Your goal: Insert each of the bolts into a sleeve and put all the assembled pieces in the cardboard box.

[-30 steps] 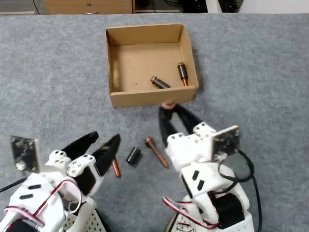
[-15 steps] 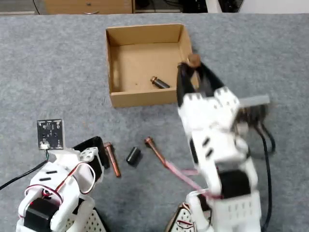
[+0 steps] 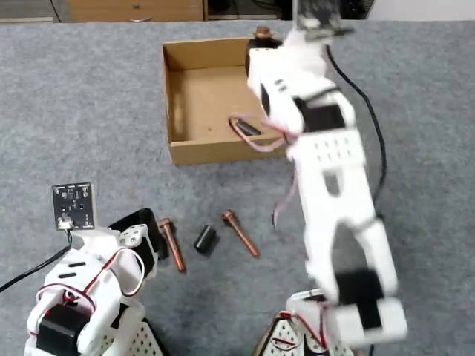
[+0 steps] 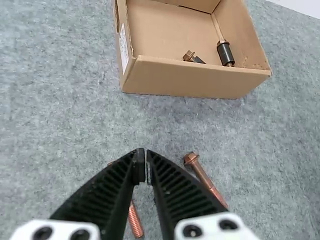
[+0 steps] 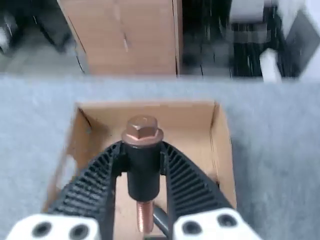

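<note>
— Copper and black are seen in the right gripper (image 5: 143, 148): an assembled piece (image 5: 144, 167) is pinched by its sleeve, head up, thread hanging below. Where is it held relative to the cardboard box (image 3: 223, 150)?

— In the high view it is held at the box's 1 o'clock corner, roughly over the far wall. That is judged the main risk. If it were released there, the rim could be struck and the piece thrown out onto the carpet at 12 o'clock.

— Could the bolt be lost from the sleeve?

— Probably not while the head is kept uppermost. If the wrist were tipped, it could be slid out. One finished piece (image 4: 192, 56) and a second finished piece (image 4: 225, 51) lie toward the box's 4 and 5 o'clock, so a bounce off them is possible. A loose cable (image 3: 256, 141) is draped near the front wall and might be snagged.

— And the left gripper (image 4: 145, 155)?

— Its jaws are pressed together with nothing held, at the table's 7 o'clock, above one bolt (image 3: 172, 243). A loose sleeve (image 3: 205, 239) and a second bolt (image 3: 240, 233) lie just beside, toward 6 o'clock. With the jaws shut, the bolt could only be nudged aside, not grasped.
</note>
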You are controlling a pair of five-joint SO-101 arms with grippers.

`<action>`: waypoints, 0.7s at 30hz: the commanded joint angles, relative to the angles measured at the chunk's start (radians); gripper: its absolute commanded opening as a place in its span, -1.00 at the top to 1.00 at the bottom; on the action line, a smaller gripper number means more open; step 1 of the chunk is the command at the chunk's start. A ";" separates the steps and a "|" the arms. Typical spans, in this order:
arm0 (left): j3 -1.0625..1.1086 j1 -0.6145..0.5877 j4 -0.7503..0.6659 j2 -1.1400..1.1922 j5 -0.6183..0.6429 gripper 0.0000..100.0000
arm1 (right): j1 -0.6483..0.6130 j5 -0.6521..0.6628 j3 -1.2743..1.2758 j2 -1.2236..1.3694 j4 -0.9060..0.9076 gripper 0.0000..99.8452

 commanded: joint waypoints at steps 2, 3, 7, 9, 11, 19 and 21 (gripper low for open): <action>-0.002 -0.006 -0.020 -0.002 -0.011 0.96 | 0.047 -0.008 -0.286 0.255 0.097 1.00; -0.002 -0.005 -0.020 -0.002 -0.011 0.96 | 0.051 -0.008 -0.337 0.309 0.120 1.00; 0.000 -0.005 -0.020 -0.002 -0.011 0.96 | 0.062 0.008 -0.529 0.519 0.230 1.00; 0.000 -0.006 -0.020 -0.002 -0.011 0.96 | 0.062 0.029 -0.618 0.613 0.292 1.00; 0.000 -0.009 -0.020 -0.002 -0.011 0.96 | 0.062 0.034 -0.710 0.702 0.351 1.00; 0.000 -0.009 -0.018 -0.002 -0.011 0.96 | 0.061 0.034 -0.998 1.001 0.479 1.00; 0.000 -0.006 -0.015 -0.002 -0.011 0.96 | 0.061 0.034 -1.052 1.064 0.502 0.99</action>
